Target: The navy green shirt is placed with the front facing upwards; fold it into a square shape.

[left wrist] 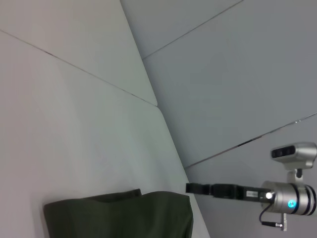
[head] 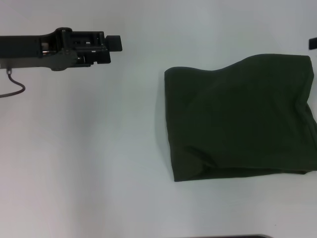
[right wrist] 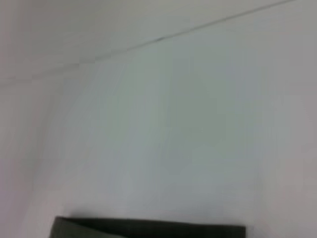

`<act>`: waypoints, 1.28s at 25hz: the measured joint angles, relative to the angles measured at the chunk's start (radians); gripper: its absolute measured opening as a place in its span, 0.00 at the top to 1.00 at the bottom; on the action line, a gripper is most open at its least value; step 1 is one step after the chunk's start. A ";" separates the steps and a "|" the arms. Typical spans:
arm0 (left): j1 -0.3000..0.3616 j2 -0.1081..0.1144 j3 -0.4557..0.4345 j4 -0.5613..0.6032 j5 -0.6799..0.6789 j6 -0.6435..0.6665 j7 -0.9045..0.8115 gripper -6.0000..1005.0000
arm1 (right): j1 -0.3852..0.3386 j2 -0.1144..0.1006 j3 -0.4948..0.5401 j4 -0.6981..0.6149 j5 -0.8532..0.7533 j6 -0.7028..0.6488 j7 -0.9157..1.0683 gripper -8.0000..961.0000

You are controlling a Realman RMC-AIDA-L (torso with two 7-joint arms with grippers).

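Observation:
The navy green shirt (head: 242, 119) lies on the white table as a folded, roughly rectangular bundle at the right, plain dark fabric up, with soft creases along its near edge. It also shows in the left wrist view as the shirt (left wrist: 119, 215), and in the right wrist view as a strip of the shirt (right wrist: 148, 229). My left gripper (head: 115, 42) hovers at the upper left, well apart from the shirt and holding nothing. My right gripper (head: 312, 43) just shows at the right edge, beyond the shirt's far right corner; the left wrist view shows that right gripper (left wrist: 198, 188) off the cloth.
The white table (head: 99, 158) stretches left of and in front of the shirt. A thin cable (head: 15, 89) hangs from the left arm. Beyond the table edge (left wrist: 173, 144) is a grey wall. A dark object (head: 233, 236) pokes in at the near edge.

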 joint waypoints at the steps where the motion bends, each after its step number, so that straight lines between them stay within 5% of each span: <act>1: 0.000 0.000 0.000 0.000 0.000 0.000 0.000 0.37 | -0.001 -0.003 0.015 -0.003 0.010 -0.025 -0.003 0.59; 5: 0.003 0.000 0.000 0.001 0.000 0.000 0.002 0.37 | -0.004 -0.004 0.044 -0.010 0.073 -0.144 -0.031 0.56; 9: 0.002 0.000 0.000 0.002 0.000 0.000 0.003 0.37 | 0.004 0.019 0.033 -0.007 0.097 -0.186 -0.041 0.56; 14: 0.004 0.000 0.000 0.002 0.000 0.000 0.003 0.37 | 0.016 0.058 -0.018 0.029 0.031 -0.095 -0.035 0.56; 32: 0.001 -0.003 0.000 0.006 0.000 -0.002 0.004 0.37 | 0.079 0.105 -0.111 0.126 -0.089 0.115 -0.020 0.56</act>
